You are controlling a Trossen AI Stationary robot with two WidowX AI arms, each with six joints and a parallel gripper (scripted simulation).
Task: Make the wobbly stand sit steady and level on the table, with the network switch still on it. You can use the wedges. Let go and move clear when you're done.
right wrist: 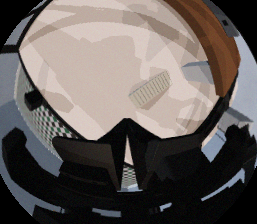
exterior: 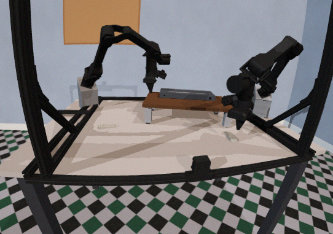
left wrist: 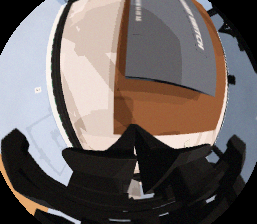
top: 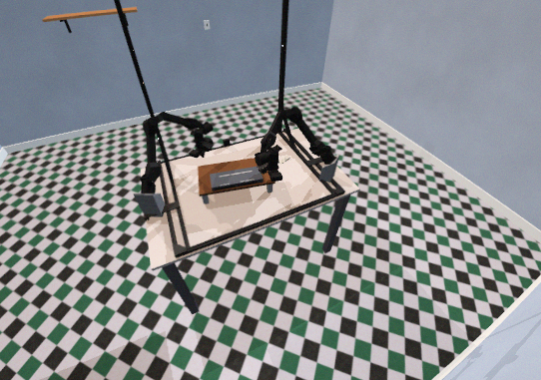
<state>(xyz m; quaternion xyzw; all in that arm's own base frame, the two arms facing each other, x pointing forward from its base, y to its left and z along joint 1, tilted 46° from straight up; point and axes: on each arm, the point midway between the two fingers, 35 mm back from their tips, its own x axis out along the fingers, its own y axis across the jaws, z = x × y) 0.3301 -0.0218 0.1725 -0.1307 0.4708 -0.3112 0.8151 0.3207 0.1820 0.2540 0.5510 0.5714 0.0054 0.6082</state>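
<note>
The brown stand (exterior: 185, 102) rests on short grey legs (exterior: 148, 115) mid-table, with the grey network switch (exterior: 187, 94) lying on top. My left gripper (exterior: 150, 87) is shut and empty, its tip pointing down at the stand's left end; the left wrist view shows the stand (left wrist: 169, 106) and the switch (left wrist: 166, 37) just beyond the fingers (left wrist: 136, 153). My right gripper (exterior: 239, 125) is shut and empty, hovering off the stand's right end above a pale ribbed wedge (exterior: 230, 136). That wedge shows in the right wrist view (right wrist: 148, 88). A second wedge (exterior: 107, 126) lies at the table's left.
A black frame (exterior: 196, 164) rims the table top, with upright posts at the corners. Grey arm bases (exterior: 88, 94) stand at the far left and far right. A stand leg (right wrist: 197, 71) shows beside the wedge in the right wrist view.
</note>
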